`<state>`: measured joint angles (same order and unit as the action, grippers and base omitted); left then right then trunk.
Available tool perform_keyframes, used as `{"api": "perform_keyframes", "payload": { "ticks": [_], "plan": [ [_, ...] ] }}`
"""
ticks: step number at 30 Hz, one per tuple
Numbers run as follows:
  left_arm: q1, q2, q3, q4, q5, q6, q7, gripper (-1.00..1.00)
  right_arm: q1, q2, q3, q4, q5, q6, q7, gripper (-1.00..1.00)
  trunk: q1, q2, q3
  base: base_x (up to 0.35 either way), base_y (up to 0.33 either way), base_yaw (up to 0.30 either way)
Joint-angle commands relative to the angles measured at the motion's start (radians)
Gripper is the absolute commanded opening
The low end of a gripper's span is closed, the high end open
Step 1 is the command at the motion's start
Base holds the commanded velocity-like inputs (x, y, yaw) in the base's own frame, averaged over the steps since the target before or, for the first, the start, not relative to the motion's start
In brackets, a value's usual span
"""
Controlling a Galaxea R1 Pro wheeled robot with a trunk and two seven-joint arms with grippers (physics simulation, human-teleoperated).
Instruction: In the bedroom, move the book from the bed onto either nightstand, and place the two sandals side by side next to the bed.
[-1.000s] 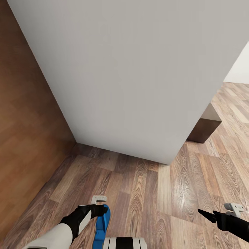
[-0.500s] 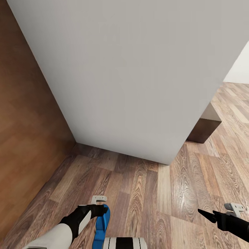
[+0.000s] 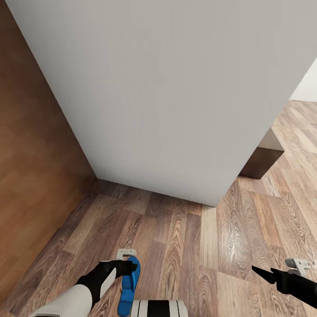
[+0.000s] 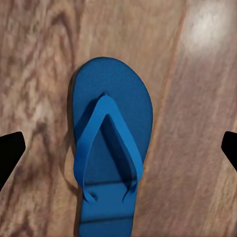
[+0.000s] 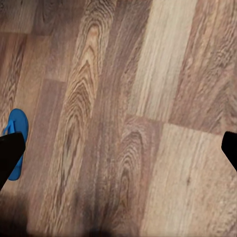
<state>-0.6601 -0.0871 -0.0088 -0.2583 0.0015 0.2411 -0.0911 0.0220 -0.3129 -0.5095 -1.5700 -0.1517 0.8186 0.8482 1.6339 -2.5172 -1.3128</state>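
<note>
Blue is what catches the eye: one sandal (image 4: 109,148) lies flat on the wood-plank floor (image 3: 193,246), strap side up, directly under the left gripper (image 4: 118,150), whose two dark fingertips sit wide apart at either edge of the left wrist view with the sandal centred between them and nothing held. Its long axis runs across the line between the fingertips, so they look set to close across the narrow width, rounded toe end away from the camera. From the head camera, that sandal shows just beyond the left gripper (image 3: 127,257), low in the picture, out on the floor in front of a tall pale grey surface (image 3: 176,101) and a brown wooden one. The right gripper (image 3: 281,270) hangs well off to the other side over bare planks, fingers spread and empty, the sandal only at the edge of its wrist view. My read: the left arm is far the nearer, and a straight descent would do it.
</note>
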Motion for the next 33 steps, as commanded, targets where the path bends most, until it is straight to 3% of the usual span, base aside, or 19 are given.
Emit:
{"api": "perform_keyframes", "payload": {
  "ticks": [1,8,16,25,33],
  "plan": [
    [0.000,0.000,-0.001,-0.002,0.000,0.006,-0.002,1.00,0.000,0.000,0.000,-0.001,-0.006,0.007,-0.001,1.00,0.000,0.000,-0.001,0.000,0.000,0.000],
    [-0.001,-0.002,0.000,-0.002,0.000,0.005,-0.001,1.00,0.000,-0.001,0.007,-0.001,-0.006,0.006,-0.001,1.00,0.003,-0.002,-0.028,0.000,0.000,0.000],
    [-0.002,-0.002,0.000,-0.012,0.001,0.000,-0.001,1.00,0.000,-0.001,0.009,-0.001,-0.006,0.005,-0.001,1.00,0.003,-0.002,-0.028,0.000,0.000,0.000],
    [-0.004,-0.001,0.000,-0.088,0.003,0.005,0.003,1.00,0.000,-0.001,0.009,-0.001,-0.006,0.004,-0.002,1.00,0.003,-0.002,-0.028,0.000,0.000,0.000],
    [-0.005,0.001,0.000,-0.122,0.004,0.006,0.003,1.00,0.000,0.000,0.030,-0.001,-0.005,0.003,-0.003,1.00,0.006,-0.003,-0.051,0.000,0.000,0.000]
  ]
}}
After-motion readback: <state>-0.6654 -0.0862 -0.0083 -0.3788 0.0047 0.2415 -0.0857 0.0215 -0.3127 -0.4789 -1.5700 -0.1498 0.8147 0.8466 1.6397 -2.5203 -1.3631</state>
